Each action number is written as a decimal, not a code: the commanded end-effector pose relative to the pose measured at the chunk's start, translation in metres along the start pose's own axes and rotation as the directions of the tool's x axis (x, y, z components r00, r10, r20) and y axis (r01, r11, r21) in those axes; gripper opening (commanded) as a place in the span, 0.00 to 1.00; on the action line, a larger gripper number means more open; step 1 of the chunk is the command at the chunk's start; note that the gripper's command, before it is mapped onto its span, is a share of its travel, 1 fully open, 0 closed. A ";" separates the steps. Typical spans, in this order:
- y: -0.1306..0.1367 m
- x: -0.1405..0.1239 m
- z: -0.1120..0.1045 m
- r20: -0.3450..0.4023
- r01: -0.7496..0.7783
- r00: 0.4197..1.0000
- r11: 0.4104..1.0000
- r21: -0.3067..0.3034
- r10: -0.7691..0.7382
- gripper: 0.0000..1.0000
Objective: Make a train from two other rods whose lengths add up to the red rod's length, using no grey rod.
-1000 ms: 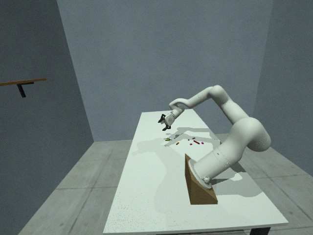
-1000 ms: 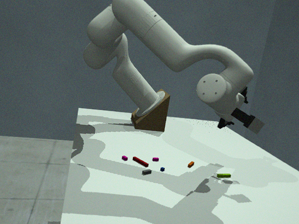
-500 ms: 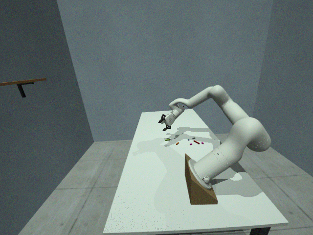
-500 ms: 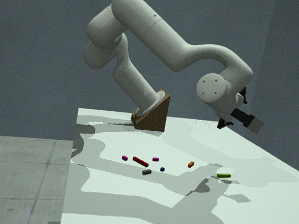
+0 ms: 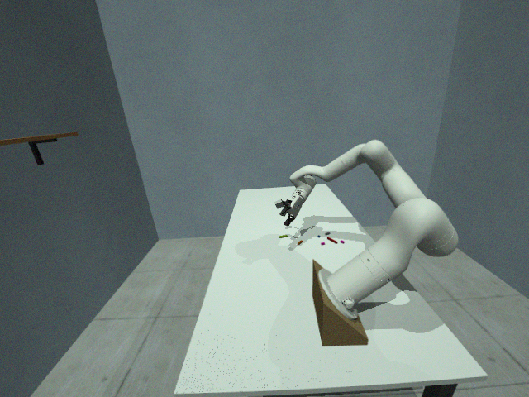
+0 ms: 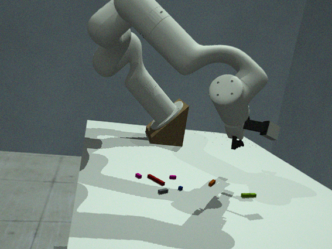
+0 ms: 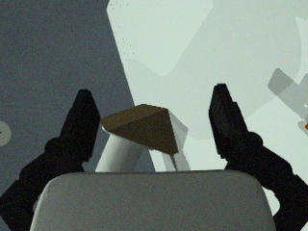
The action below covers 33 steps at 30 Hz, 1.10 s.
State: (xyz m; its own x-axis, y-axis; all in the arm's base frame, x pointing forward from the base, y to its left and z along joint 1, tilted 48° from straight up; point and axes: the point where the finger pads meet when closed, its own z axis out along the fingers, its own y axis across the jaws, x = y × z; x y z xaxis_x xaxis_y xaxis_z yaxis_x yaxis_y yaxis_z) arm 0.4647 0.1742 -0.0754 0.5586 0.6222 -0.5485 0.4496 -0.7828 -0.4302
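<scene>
The red rod (image 6: 155, 179) lies flat on the white table, also seen in the top view (image 5: 331, 240). Two magenta rods (image 6: 138, 175) (image 6: 172, 177) lie on either side of it. A blue rod (image 6: 180, 187) and a grey rod (image 6: 162, 191) lie in front of it. An orange rod (image 6: 211, 182) lies further right, and a lime rod (image 6: 248, 195) further right still. All lie apart from one another. My gripper (image 6: 236, 143) hangs open and empty, high above the table and well above the rods. In the wrist view its fingers frame only the arm's base.
The arm's brown wedge base (image 6: 169, 126) stands on the table behind the rods. The table's left edge (image 6: 80, 169) runs close to the left magenta rod. A wall shelf (image 5: 37, 138) hangs far off at the left.
</scene>
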 end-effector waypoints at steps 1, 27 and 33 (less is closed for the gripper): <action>0.013 -0.021 -0.004 0.035 0.153 0.988 0.986 -0.063 -0.151 1.00; 0.080 -0.128 -0.037 0.422 0.841 0.515 0.535 -0.079 -0.746 1.00; 0.092 -0.147 -0.046 0.493 0.919 0.348 0.393 -0.014 -0.797 1.00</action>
State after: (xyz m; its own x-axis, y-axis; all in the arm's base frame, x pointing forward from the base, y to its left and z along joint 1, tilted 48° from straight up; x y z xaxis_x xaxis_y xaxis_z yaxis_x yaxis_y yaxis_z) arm 0.4550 0.0257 -0.0099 -0.3961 0.8841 -0.2480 0.7441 0.1508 -0.6508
